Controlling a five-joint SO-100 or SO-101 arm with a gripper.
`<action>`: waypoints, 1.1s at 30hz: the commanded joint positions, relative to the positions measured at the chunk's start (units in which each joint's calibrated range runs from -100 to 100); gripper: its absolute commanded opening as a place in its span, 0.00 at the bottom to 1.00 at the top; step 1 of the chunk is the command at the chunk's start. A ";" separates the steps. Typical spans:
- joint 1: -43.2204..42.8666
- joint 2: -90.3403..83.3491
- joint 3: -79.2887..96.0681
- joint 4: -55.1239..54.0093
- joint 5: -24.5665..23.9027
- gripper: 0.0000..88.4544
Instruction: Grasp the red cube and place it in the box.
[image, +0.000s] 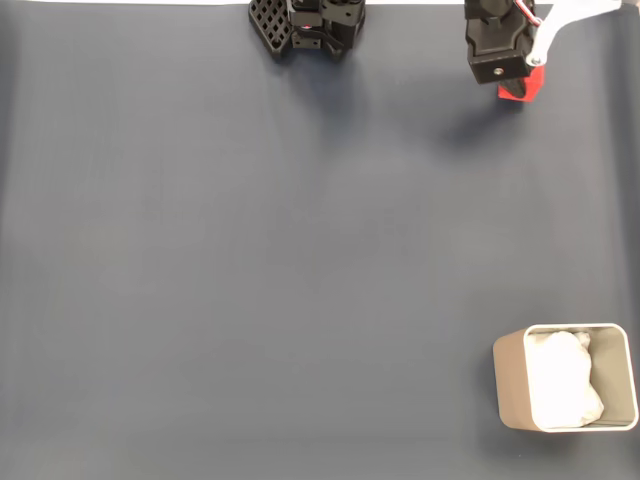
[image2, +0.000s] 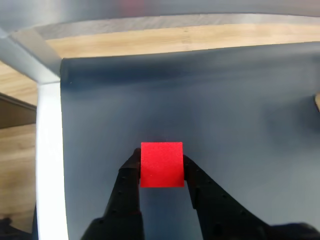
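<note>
- Looking through the wrist view, we find the gripper (image2: 161, 162) at lower centre of the frame, its two black fingers (image2: 127, 182) closed narrowly against the left and right faces of the red cube (image2: 161, 164).
- We note the cube sits squarely between the fingertips, one flat face turned to the camera, with the dark grey mat (image2: 225, 115) behind it.
- We record a white strip (image2: 49, 160) along the mat's left edge in the wrist view, and a wooden surface (image2: 165, 37) beyond its far edge.
- In the fixed view, we see the gripper (image: 520, 82) at the upper right of the frame, with part of the red cube (image: 520, 90) showing beneath the black wrist housing.
- We place the box (image: 508, 385) at the lower right of the fixed view, well apart from the cube, upright, with white paper (image: 562, 378) inside.
- We observe the arm's black base (image: 305, 25) at top centre of the fixed view.
</note>
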 joint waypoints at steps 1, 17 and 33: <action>3.77 -2.05 -7.34 2.78 -0.98 0.02; 18.82 -0.23 -26.31 13.19 -1.42 0.02; 31.68 6.96 -42.55 14.34 -0.88 0.02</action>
